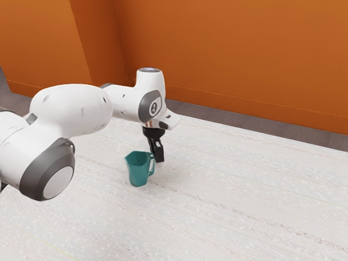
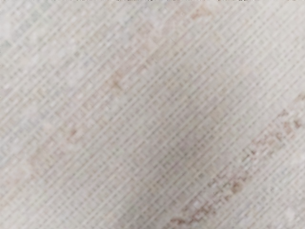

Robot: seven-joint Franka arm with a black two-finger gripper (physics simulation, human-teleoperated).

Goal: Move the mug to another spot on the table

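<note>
Mug (image 1: 139,168), teal, upright on the pale table (image 1: 244,196) toward the exterior view's left, black gripper (image 1: 158,156) pointing down just beside its handle, jaw opening impossible to tell, orange wall (image 1: 244,49) behind

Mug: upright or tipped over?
Upright: the teal mug stands on its base on the table, open rim facing up.

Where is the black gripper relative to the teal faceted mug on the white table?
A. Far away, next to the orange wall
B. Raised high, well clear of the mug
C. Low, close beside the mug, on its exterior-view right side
C: in the exterior view the black gripper hangs low, close against the side of the teal faceted mug that faces the view's right, just above the white table.
</note>
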